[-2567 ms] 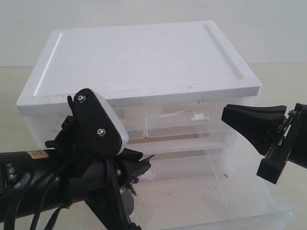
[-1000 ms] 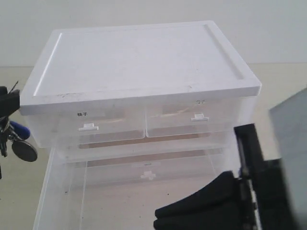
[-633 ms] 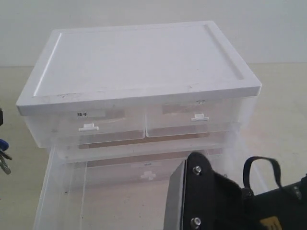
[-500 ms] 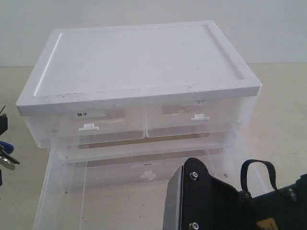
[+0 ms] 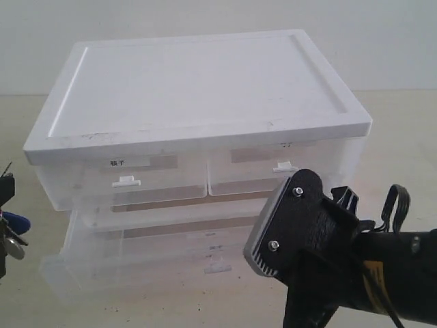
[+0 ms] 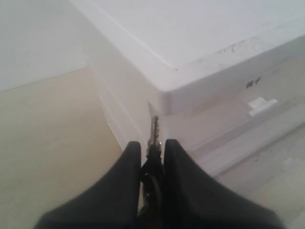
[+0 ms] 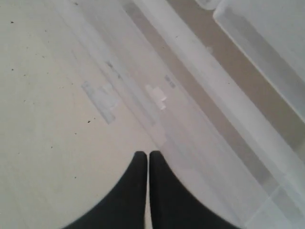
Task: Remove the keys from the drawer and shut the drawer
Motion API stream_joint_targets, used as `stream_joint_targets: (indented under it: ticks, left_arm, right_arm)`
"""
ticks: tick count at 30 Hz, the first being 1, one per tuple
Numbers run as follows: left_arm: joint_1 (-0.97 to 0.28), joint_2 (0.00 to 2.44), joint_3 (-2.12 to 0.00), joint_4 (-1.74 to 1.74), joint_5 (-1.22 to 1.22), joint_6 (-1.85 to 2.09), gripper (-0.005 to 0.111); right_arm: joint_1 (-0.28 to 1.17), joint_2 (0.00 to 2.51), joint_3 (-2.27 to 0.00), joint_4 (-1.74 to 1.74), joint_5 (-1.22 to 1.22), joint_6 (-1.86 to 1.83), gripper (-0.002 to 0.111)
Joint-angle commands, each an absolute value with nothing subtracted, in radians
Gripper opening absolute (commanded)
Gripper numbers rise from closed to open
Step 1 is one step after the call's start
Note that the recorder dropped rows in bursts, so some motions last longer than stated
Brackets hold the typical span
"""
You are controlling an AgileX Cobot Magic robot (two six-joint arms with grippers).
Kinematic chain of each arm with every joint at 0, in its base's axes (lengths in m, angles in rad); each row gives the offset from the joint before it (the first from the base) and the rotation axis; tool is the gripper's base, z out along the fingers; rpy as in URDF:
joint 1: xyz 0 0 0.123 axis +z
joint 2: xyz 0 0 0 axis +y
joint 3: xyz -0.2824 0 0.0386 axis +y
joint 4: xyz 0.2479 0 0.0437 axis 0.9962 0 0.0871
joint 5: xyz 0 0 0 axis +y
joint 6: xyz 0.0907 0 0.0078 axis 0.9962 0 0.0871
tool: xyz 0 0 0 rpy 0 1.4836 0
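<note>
- Findings, the keys (image 5: pixel 9 236): out of the drawer and pinched in the left tool (image 6: pixel 151 149), which is nearly closed on them. They hang over the table (image 5: pixel 403 137) toward its left edge, just beside the cabinet (image 5: pixel 198 82).
- The drawer (image 5: pixel 123 263): partly pushed in and not yet shut. It sits askew, with its left front corner further out than its right.
- The right tool (image 7: pixel 147 158): fingertips pressed together with nothing between them, low in front of the drawer's right half. Contact with the drawer front cannot be confirmed.
- Risk 1: pushing on the right half alone could twist the drawer further and jam it in its runners.
- Risk 2: the cabinet looks like light plastic. A jammed drawer could drag it toward the table's far edge rather than close.
- Risk 3: the narrow closed fingertips could skid off the smooth drawer front or miss the small handle (image 5: pixel 217 268).
- Risk 4: the keys are held by a thin pinch. A jolt or a brush against the cabinet corner could drop them.
</note>
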State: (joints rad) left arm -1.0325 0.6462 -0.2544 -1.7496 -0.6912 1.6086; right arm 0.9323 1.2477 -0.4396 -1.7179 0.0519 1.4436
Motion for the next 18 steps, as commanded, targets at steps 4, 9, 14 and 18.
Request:
stream_joint_targets:
  ticks: [4,9,14,18]
  left_arm:
    - [-1.032,0.641,-0.25,-1.744,-0.67,1.593,0.004]
    - [-1.032,0.641,-0.231,-1.744,-0.646,1.591,0.004]
    - [-1.032,0.641,-0.214,-1.744,-0.646,1.572,0.004]
    - [-1.032,0.641,-0.212,-1.744,-0.627,1.57,0.004]
  right_arm:
    - [0.928,1.248,-0.489,-1.714,0.157,1.448,0.0]
    - [0.928,1.27,-0.504,-1.736,0.255,1.457,0.0]
    - [0.928,1.295,-0.524,-1.744,0.344,1.562,0.0]
    - [0.928,1.295,-0.526,-1.744,0.298,1.562,0.0]
